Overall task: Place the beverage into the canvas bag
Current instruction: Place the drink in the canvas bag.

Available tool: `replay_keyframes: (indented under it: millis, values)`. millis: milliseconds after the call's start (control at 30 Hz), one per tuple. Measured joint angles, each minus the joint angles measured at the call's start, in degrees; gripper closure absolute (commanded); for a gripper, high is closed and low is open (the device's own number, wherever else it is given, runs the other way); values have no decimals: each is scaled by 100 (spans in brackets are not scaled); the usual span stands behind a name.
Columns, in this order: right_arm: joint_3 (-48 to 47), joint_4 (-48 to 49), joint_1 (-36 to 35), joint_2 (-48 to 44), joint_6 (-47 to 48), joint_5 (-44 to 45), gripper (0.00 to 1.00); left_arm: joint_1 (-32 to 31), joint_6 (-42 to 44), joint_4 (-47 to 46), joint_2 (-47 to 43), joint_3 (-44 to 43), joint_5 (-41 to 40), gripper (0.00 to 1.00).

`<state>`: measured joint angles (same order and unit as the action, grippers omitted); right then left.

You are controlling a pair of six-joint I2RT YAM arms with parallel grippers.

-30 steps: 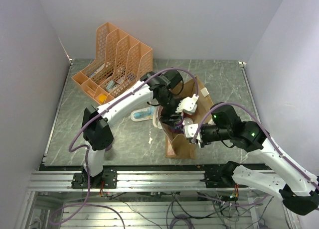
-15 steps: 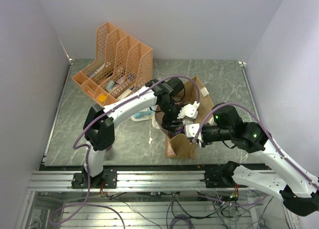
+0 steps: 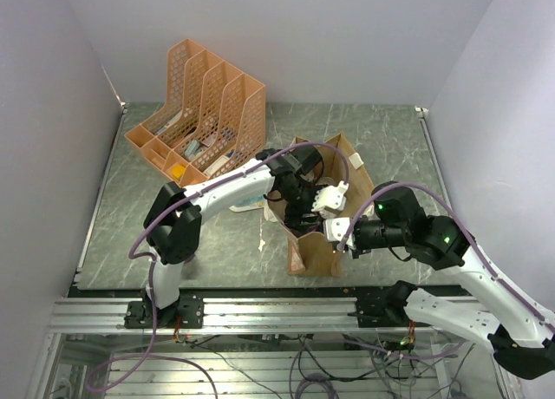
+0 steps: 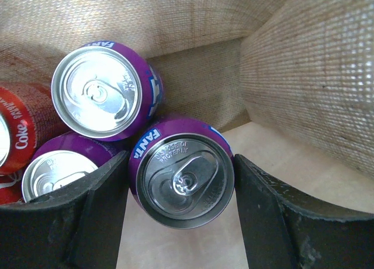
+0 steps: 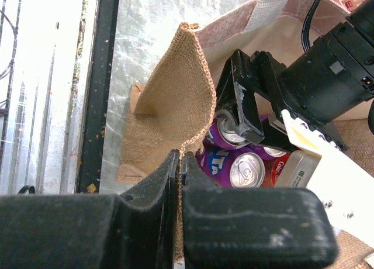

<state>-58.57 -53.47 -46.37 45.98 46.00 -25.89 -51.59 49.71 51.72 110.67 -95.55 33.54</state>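
Well inside canvas bag, left tool grasping purple FANTA can, Coke can nearby, right tool pinching its rim.

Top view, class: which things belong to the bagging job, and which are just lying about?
In the job: canvas bag, its rim pinched by the right gripper; purple Fanta can, held in the left gripper inside the bag; other cans already in it.
Lying about: orange mesh file organiser.

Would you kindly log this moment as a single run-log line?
left jaws: gripping purple can inside canvas bag | right jaws: shut on its rim | four other cans inside
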Motion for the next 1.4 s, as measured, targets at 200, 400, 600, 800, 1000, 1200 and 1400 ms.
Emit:
replay_keyframes:
  millis: [200,400,600,800,1000,1200,1400]
  values:
    - [9,4,0,-2,0,42,100,-4,-225,-131,0,0,-284,93]
    - [9,9,0,4,-35,85,100,-33,-256,-133,2,0,-466,93]
    - [9,42,0,17,-81,105,100,-35,-258,-136,24,0,-507,93]
    - [9,50,0,17,-111,136,100,-37,-321,-201,101,7,-551,87]
    - [9,52,0,17,-118,173,100,-37,-326,-208,103,7,-538,71]
    - [9,59,0,2,-120,199,100,-37,-323,-199,103,7,-531,58]
    - [9,70,0,2,-120,225,100,-37,-326,-188,103,7,-529,43]
